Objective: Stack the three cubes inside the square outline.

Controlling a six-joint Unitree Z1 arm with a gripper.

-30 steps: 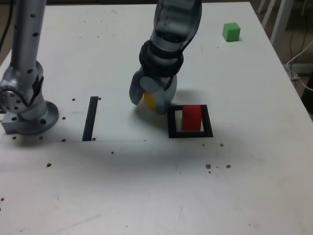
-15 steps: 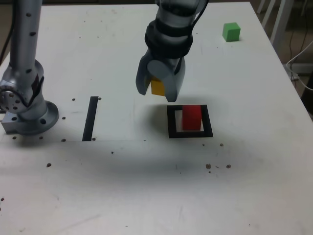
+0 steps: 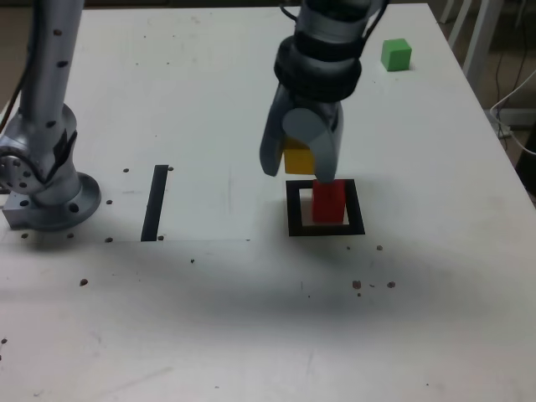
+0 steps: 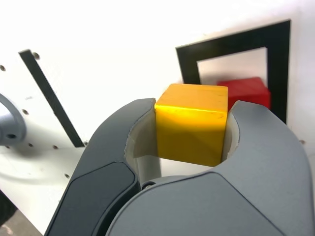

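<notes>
My gripper (image 3: pixel 299 161) is shut on the yellow cube (image 3: pixel 298 157) and holds it in the air, just above and to the exterior view's left of the red cube (image 3: pixel 329 202). The red cube sits on the white centre of the black square outline (image 3: pixel 326 229). In the wrist view the yellow cube (image 4: pixel 193 123) is clamped between the two grey fingers (image 4: pixel 115 147), with the red cube (image 4: pixel 246 92) and the outline (image 4: pixel 231 44) beyond it. The green cube (image 3: pixel 396 54) rests alone at the table's far right in the exterior view.
The arm's silver base (image 3: pixel 42 176) stands at the exterior view's left. A straight black strip (image 3: pixel 155 203) lies between the base and the outline. Small dark specks dot the white table (image 3: pixel 251 318). Chair legs and cables show past the table's right edge.
The gripper has lifted the yellow cube off the table and carried it towards the exterior view's right, up to the red cube in the outline. Red and green cubes have stayed put.
</notes>
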